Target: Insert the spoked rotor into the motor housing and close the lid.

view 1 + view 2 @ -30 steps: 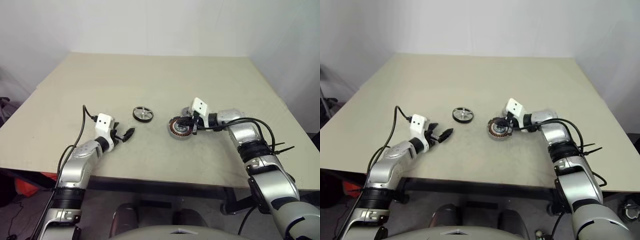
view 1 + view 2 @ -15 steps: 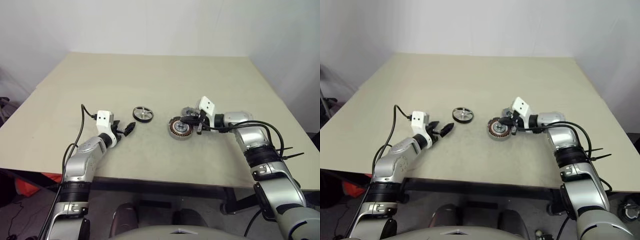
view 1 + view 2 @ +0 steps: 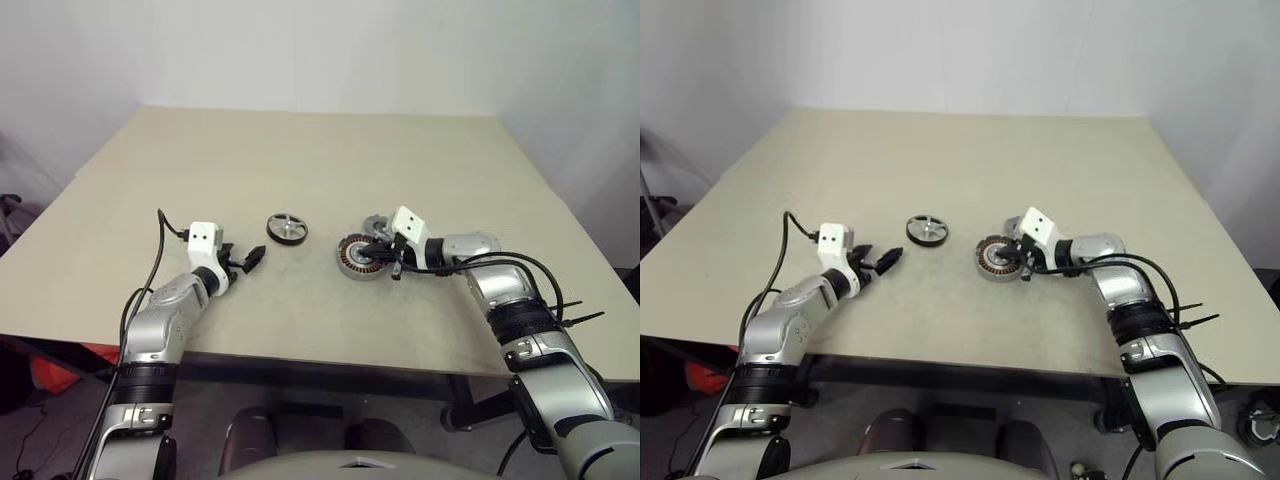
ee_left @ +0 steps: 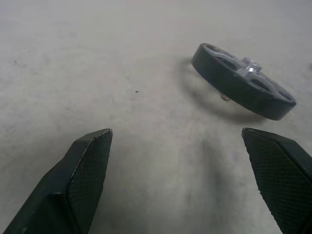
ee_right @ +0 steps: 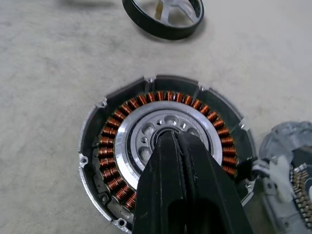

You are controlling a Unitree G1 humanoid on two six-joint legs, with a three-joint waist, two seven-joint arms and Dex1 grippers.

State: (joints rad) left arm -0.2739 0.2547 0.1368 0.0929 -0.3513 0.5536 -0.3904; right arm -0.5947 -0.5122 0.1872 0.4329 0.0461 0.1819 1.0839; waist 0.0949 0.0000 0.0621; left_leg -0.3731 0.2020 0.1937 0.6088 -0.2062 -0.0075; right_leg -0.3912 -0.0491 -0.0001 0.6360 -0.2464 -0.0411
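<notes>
**Ana:** Spoked rotor first. It rests tilted on the table, near the middle, well apart from the motor housing on its right. How do you think it will handle?

**Ben:** Stiff metal, I'd judge, small and fairly light, with a smooth dark rim that could slip between hard pads. The spokes look thin, so I would leave them alone and pinch across the outer rim, or take the rim edge from the side.

**Ana:** And the left tool?

**Ben:** Released, its two black fingers spread wide and low over the table. In the left wrist view the rotor sits ahead of the fingers and off toward one of them, not between them. Near, but not touching.

**Ana:** The right tool?

**Ben:** Clenched on nothing, its fingers pressed together with the tips over the silver centre of the housing. Whether they rest on it I cannot tell. The copper windings around it look delicate, so I'd keep off those.

**Ana:** The lid?

**Ben:** Just beyond the housing, beside the right tool, partly hidden by it.
</notes>
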